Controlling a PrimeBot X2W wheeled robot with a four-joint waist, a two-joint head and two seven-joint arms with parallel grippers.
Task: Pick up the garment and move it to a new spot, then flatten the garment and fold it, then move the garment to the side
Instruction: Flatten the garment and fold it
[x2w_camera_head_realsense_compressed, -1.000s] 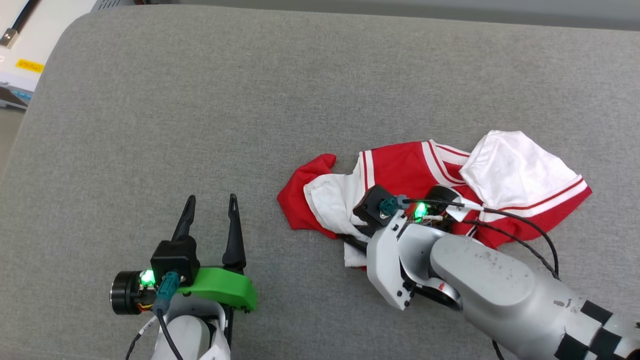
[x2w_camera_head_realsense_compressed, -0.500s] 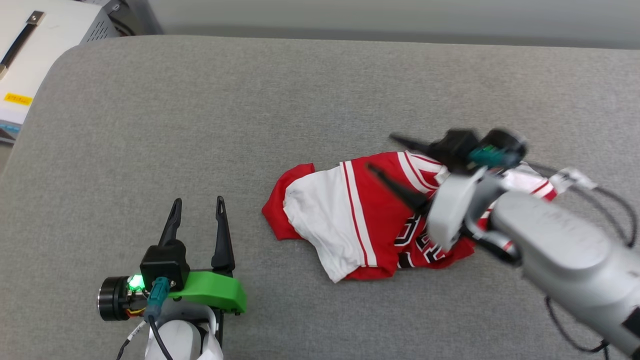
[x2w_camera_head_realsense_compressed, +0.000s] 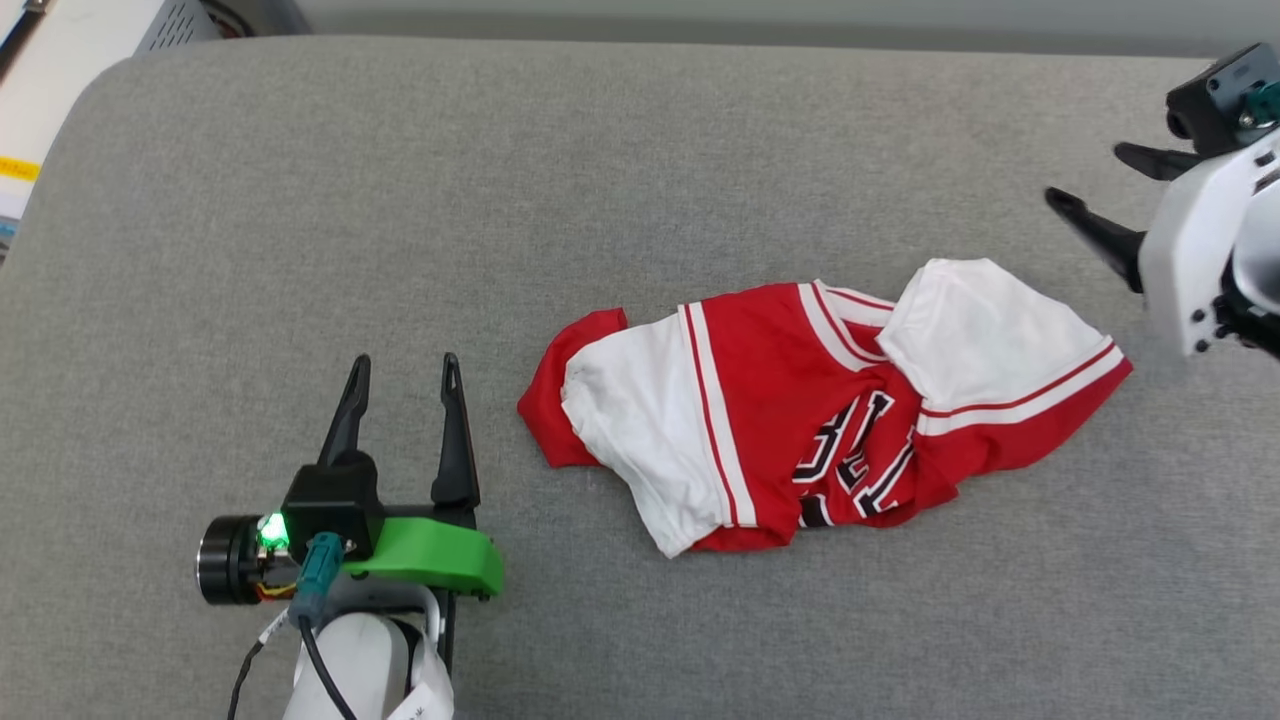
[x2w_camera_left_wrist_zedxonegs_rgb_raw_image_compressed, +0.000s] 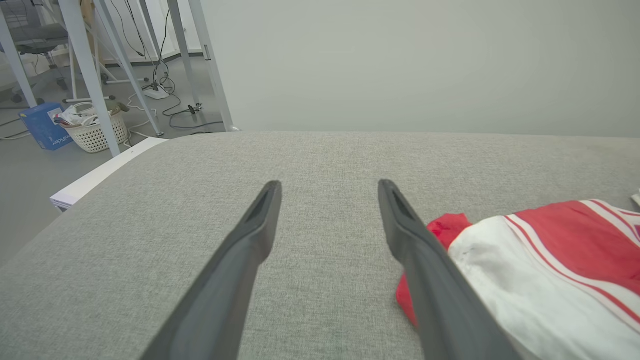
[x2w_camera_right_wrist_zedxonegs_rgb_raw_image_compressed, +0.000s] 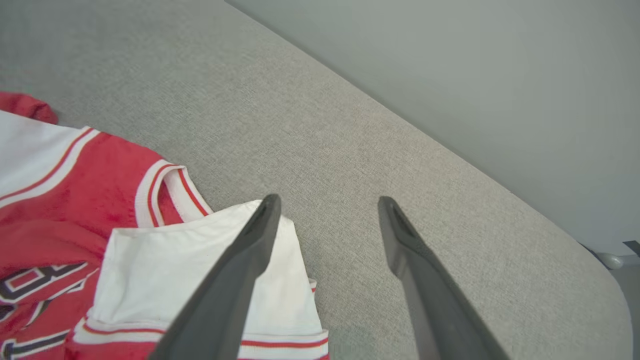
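I had the grey padded surface broad and bare ahead of me, its far edge running along a pale wall and its far-left corner rounded, with plenty of free cloth to the left of the garment. The garment lay crumpled right of centre, one white sleeve folded over the red body and the black lettering partly showing. My left gripper sat just beside its red left end, fingers spread wide and holding nothing. My right gripper hung above the surface past the garment's far-right corner, likewise wide and empty. Off the left edge, on the floor, a white basket held jumbled items I couldn't identify, beside a blue box.
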